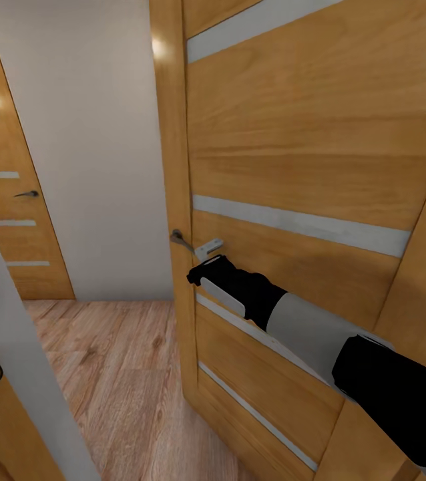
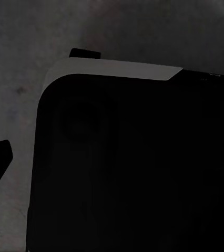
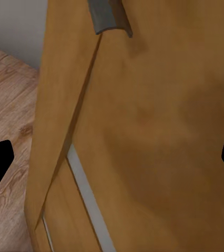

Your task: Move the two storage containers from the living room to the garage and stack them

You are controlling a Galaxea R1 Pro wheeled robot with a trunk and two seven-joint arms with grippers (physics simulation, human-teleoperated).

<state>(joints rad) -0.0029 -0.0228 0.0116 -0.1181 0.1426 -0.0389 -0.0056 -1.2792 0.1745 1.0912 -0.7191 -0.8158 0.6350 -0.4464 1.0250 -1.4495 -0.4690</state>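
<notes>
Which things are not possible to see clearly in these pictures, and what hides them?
- Right claw, head view: the arm's own wrist covers the fingers, so contact with the door handle cannot be told.
- Door handle, right wrist view: cut off by the picture's edge.
- Left wrist view: a dark rounded body blocks most of the grey surface behind it.

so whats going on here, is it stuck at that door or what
The robot is up against a light wooden door with frosted strips, its right gripper reaching out just below the metal door handle. The right wrist view shows the fingers spread wide, close to the door, holding nothing. A second matching door stands farther back across the wood plank floor. No container is in sight.
</notes>
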